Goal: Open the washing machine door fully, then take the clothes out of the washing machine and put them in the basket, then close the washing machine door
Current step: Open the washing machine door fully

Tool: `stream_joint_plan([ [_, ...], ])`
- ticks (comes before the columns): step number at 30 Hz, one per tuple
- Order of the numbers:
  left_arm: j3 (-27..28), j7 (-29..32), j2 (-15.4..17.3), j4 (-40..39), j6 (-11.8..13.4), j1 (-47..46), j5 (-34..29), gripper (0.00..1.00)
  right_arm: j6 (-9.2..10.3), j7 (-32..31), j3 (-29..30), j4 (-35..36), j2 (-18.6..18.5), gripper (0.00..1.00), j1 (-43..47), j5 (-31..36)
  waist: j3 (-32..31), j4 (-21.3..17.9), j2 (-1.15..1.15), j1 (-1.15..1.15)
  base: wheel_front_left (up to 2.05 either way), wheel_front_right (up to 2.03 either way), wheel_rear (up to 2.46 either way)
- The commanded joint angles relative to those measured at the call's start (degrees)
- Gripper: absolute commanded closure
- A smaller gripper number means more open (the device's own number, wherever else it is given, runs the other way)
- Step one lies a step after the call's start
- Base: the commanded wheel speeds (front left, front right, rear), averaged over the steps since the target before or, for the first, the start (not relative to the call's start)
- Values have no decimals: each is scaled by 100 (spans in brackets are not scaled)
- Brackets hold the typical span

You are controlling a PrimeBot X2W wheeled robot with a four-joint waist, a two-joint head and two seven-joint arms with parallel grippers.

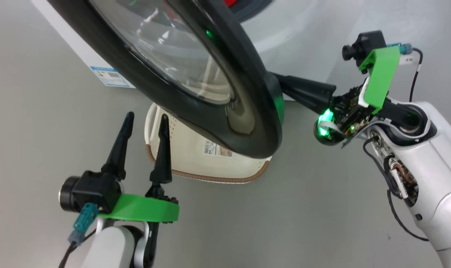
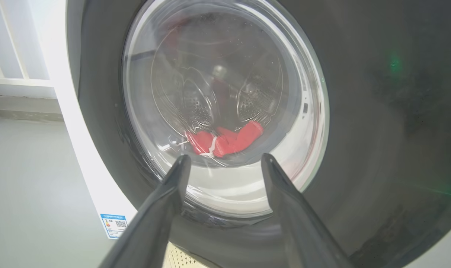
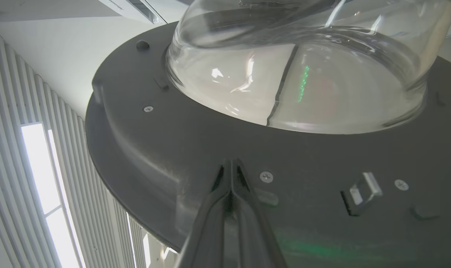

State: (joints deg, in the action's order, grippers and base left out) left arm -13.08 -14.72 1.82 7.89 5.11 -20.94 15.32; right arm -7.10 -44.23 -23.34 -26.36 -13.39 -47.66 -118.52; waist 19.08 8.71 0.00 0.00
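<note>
The washing machine door (image 1: 166, 93), with its black rim and bulging glass, stands partly swung out from the white washing machine (image 1: 285, 33) and hangs over the basket (image 1: 195, 160). My right gripper (image 1: 283, 80) reaches behind the door's edge. In the right wrist view this gripper (image 3: 231, 162) is shut and empty, its tips against the door's grey inner side (image 3: 173, 149). My left gripper (image 1: 146, 118) is open and empty in front of the door, pointing at the glass (image 2: 225, 158). The red clothes (image 2: 225, 141) lie in the drum, seen through the window of the door (image 2: 378, 130).
The cream basket with a brown rim stands on the grey floor (image 1: 303, 208), half under the door. A blue label (image 2: 114, 225) marks the machine's lower front corner. A latch hook (image 3: 363, 191) sticks out of the door's inner side. The floor is open to the left and right.
</note>
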Motion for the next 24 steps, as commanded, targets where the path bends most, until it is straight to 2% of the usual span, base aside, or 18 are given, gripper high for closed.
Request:
stream_joint_plan([
  [1,223,-28,106,-106,59,93,3,0,-39,-63,-117,179,122,100,173,-70,-174,154,0,0,0,0,0],
  [24,403,-28,106,-28,114,784,44,0,-39,-161,-686,196,202,100,834,-82,-1057,1042,0,0,0,0,0],
])
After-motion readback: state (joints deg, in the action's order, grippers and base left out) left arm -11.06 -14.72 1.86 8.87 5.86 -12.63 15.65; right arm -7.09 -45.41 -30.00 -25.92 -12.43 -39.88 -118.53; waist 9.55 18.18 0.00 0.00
